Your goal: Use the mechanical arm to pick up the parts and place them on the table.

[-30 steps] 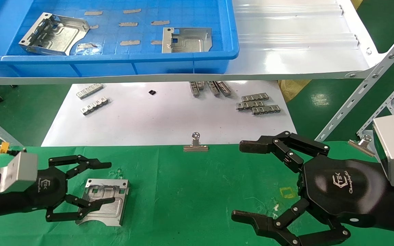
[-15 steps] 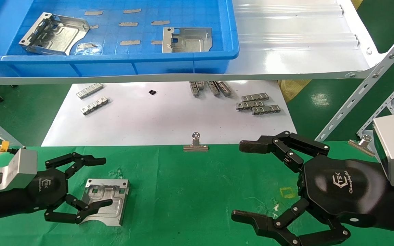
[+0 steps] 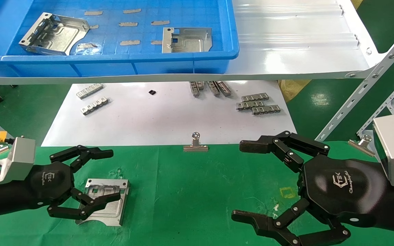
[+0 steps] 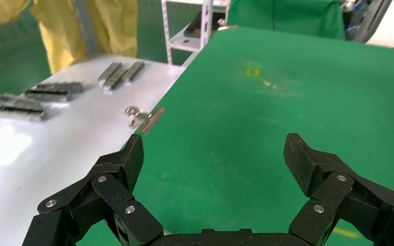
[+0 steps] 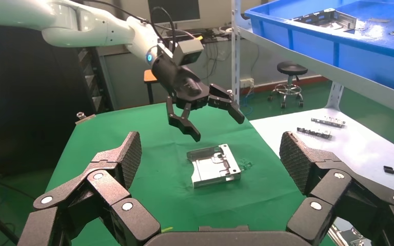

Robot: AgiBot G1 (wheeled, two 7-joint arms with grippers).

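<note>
So the left gripper (image 3: 109, 175) is up in the air over the left part of the green cloth table (image 3: 190, 191), fingers spread wide and holding nothing. The right wrist view makes that obvious: it hangs clear above the stamped metal plate (image 3: 105, 201), not touching it. That plate lies flat on the cloth, and from the head view one lower finger (image 3: 106, 200) overlaps its near-left edge, but that's just the angle.

Two more plates sit in the blue bin (image 3: 217, 58) on the glossy white shelf (image 3: 296, 44): one tilted at the far left (image 3: 54, 34), one lying flatter near the bin's front wall (image 3: 187, 40). Looks like bits of tape on the bin floor, hard to be sure.

The right gripper (image 3: 242, 181) is parked high over the right side of the table, fingers wide open too, empty, near a small yellow square mark (image 3: 287, 192).

Beyond the cloth's far edge, held by a silver binder clip (image 3: 195, 144), is a white sheet (image 3: 162, 119) with small ridged metal strips (image 3: 258, 103) scattered on it.
</note>
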